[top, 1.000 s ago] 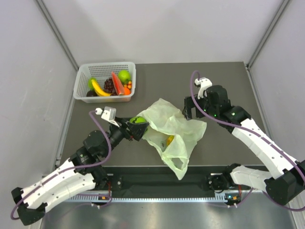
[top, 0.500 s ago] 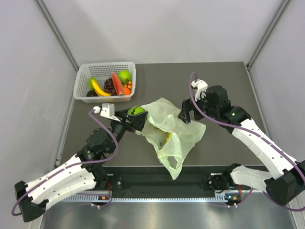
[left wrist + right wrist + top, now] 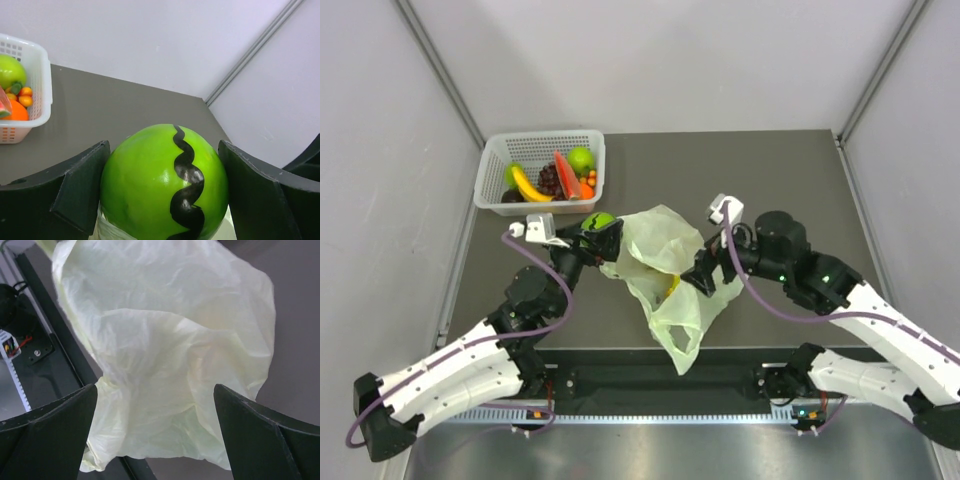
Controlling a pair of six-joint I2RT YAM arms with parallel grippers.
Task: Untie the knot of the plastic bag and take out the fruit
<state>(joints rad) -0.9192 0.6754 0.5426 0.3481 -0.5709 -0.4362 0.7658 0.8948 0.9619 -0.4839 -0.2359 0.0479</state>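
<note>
Two pincers work mid-frame in the top view. Our left pincer (image 3: 601,233) grips a green striped fruit (image 3: 165,182) (hard, smooth, we judge; squeeze its middle) beside the limp, slippery plastic bag (image 3: 665,262) on the tabletop (image 3: 770,180). Our right pincer (image 3: 155,410) gapes empty over the bag. Only the left wrist view shows the stripe plainly; only the top, yellow fruit (image 3: 675,292) inside.

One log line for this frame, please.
left gripper: shut on green fruit, at bag's left edge | right gripper: open, over bag | yellow fruit: in bag
</note>
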